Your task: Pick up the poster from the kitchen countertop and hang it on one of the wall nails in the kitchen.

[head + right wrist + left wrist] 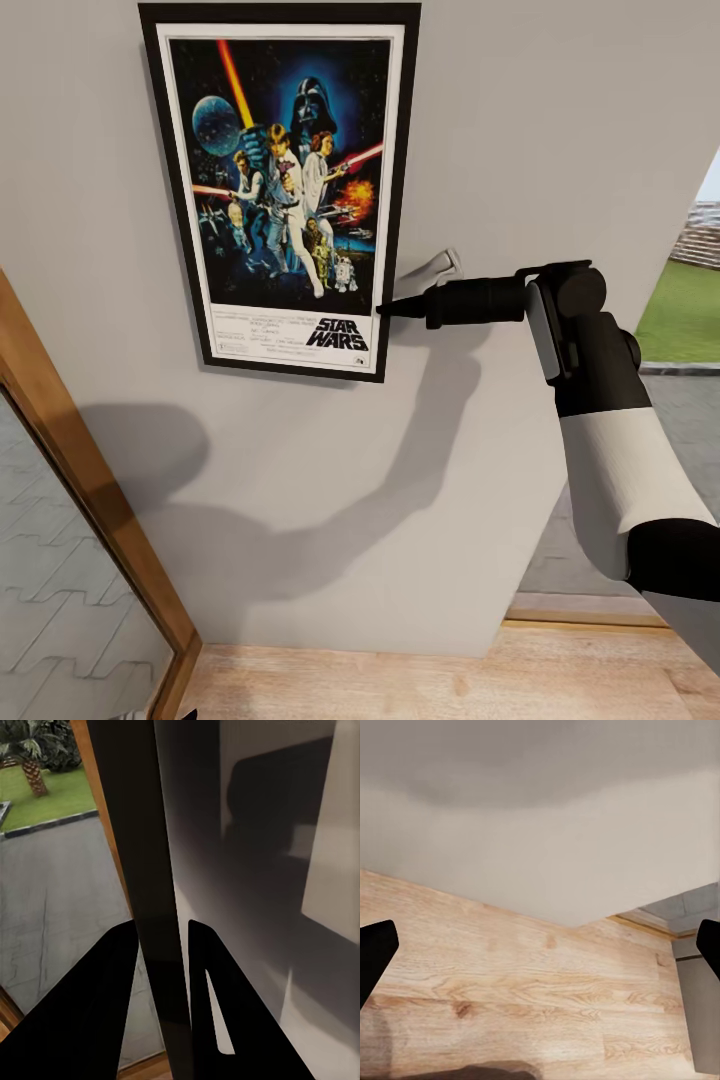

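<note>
Left gripper [540,952]: fingers spread wide, nothing between them, above the wooden floor [510,982].
Right gripper [385,309]: pinched on the poster's lower right frame edge.
Poster [283,180]: upright against the grey wall [520,150], slightly tilted; thin black frame, white border, colourful figures on dark blue, black "STAR WARS" title.

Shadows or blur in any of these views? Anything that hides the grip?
Head view: sharp; the right gripper pinching the poster throws a big soft arm shadow on the wall below. Right wrist view: the frame's edge between the fingers is near-black, detail lost. Left wrist view: wood floor slightly soft, no glare.
</note>
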